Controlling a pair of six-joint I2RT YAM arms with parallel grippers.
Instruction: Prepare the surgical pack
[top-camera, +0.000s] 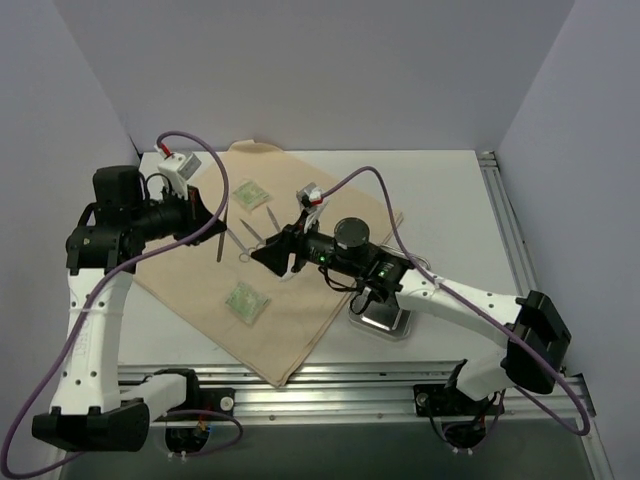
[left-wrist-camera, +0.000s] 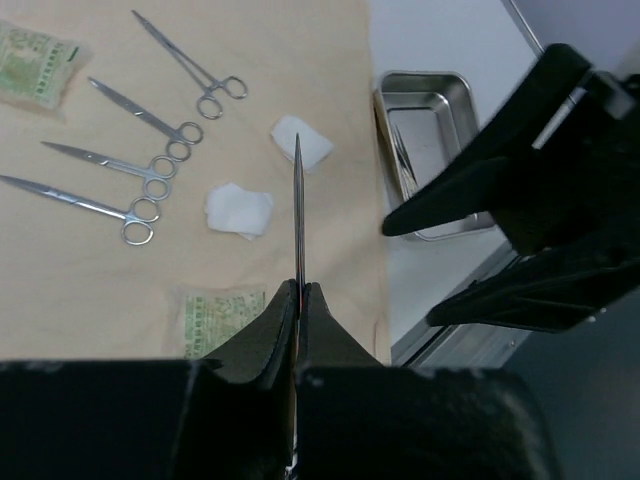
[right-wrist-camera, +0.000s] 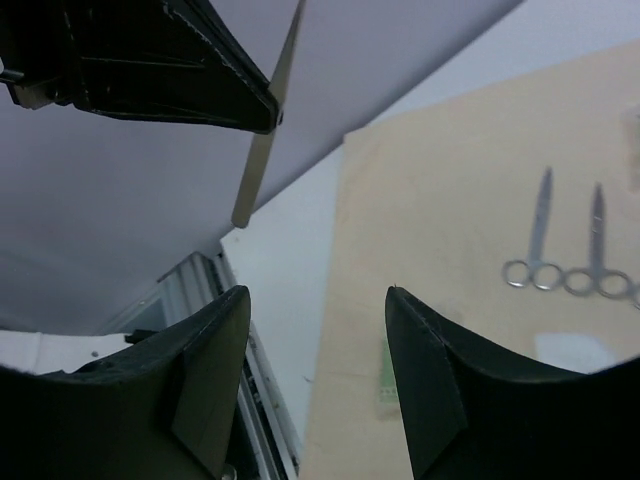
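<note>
Clenched around a thin steel instrument (left-wrist-camera: 298, 200), my left gripper (left-wrist-camera: 300, 292) hangs over the tan cloth (left-wrist-camera: 310, 60). My right gripper (right-wrist-camera: 318, 292) gapes empty. Only the left wrist view shows the steel tray (left-wrist-camera: 440, 105) clearly, beside the cloth; overhead, my right arm (top-camera: 450, 295) mostly covers it.

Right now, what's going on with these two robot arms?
The left end effector is shut on a thin metal instrument, held above the tan cloth. The right end effector faces it, open and empty. On the cloth lie four scissor-like forceps, two gauze pads and two green packets. The steel tray sits beside the cloth.
</note>
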